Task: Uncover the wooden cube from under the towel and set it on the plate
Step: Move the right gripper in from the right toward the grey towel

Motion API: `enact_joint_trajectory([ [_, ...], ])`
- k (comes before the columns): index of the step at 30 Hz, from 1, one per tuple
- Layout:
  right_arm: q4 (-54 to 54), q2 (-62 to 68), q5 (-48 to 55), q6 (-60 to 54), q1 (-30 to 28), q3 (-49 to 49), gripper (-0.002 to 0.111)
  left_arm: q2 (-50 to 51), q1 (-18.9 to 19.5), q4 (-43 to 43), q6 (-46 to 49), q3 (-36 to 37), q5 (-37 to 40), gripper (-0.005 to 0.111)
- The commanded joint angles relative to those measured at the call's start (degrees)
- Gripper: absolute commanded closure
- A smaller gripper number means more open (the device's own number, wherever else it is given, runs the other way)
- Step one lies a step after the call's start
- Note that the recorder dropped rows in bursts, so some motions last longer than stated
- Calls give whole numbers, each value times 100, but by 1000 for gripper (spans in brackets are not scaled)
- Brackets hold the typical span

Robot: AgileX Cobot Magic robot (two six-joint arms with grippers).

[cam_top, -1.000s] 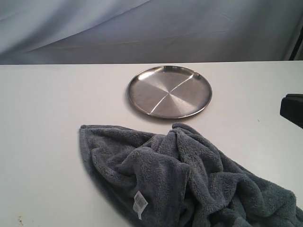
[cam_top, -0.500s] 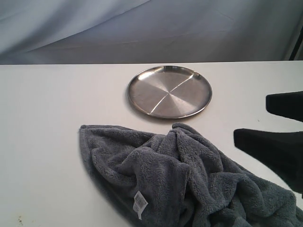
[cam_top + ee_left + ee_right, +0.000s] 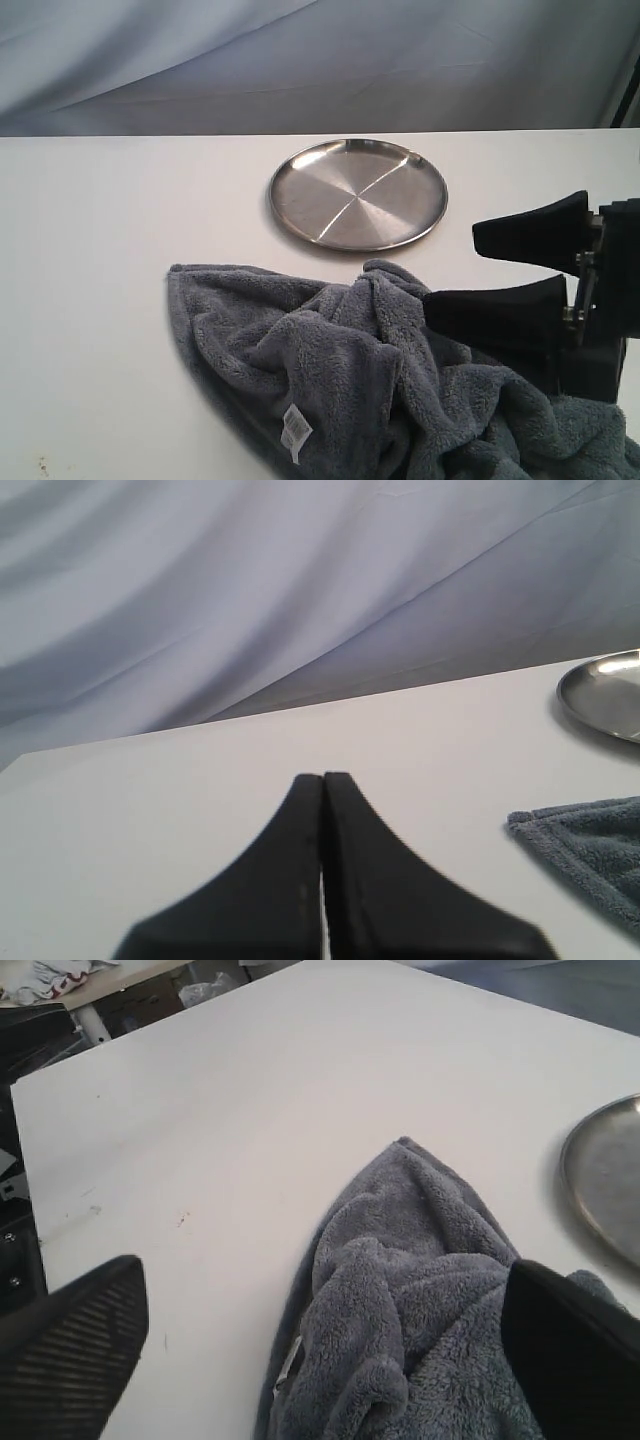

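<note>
The blue-grey fleece towel point(image 3: 340, 370) lies crumpled on the white table in front of the plate, its white label point(image 3: 295, 433) facing up. The steel plate point(image 3: 357, 194) sits bare behind it. No wooden cube shows in any view. My right gripper point(image 3: 450, 268) reaches in from the right, open, jaws wide apart just above the towel's right side. The right wrist view shows the towel point(image 3: 420, 1290) between its fingers point(image 3: 70, 1350) and the plate's rim point(image 3: 605, 1175). My left gripper point(image 3: 323, 777) is shut on nothing above bare table, with a towel corner point(image 3: 590, 850) to one side.
The white table point(image 3: 100, 220) ends at a blue-grey draped backdrop point(image 3: 300, 60). In the right wrist view the table's edge point(image 3: 30, 1080) borders dark equipment and clutter point(image 3: 50, 990) beyond it.
My right gripper has come in from the right edge of the exterior view, moving left over the towel's right side with its jaws open. Towel and plate have not moved.
</note>
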Motion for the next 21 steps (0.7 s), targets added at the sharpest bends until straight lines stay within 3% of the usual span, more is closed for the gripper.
enact_joint_trajectory([
  [1,103,273,106,-413,13,-35,21,-15,6,-54,-15,11,-15,107],
  [9,973,469,66,-576,13,-35,21,-15,6,-54,-15,11,-15,107],
  [17,463,469,34,-1006,23,-35,21,-15,6,-54,-15,11,-15,107],
  [21,323,469,-281,-1318,394,-35,21,-15,6,-54,-15,11,-15,107],
])
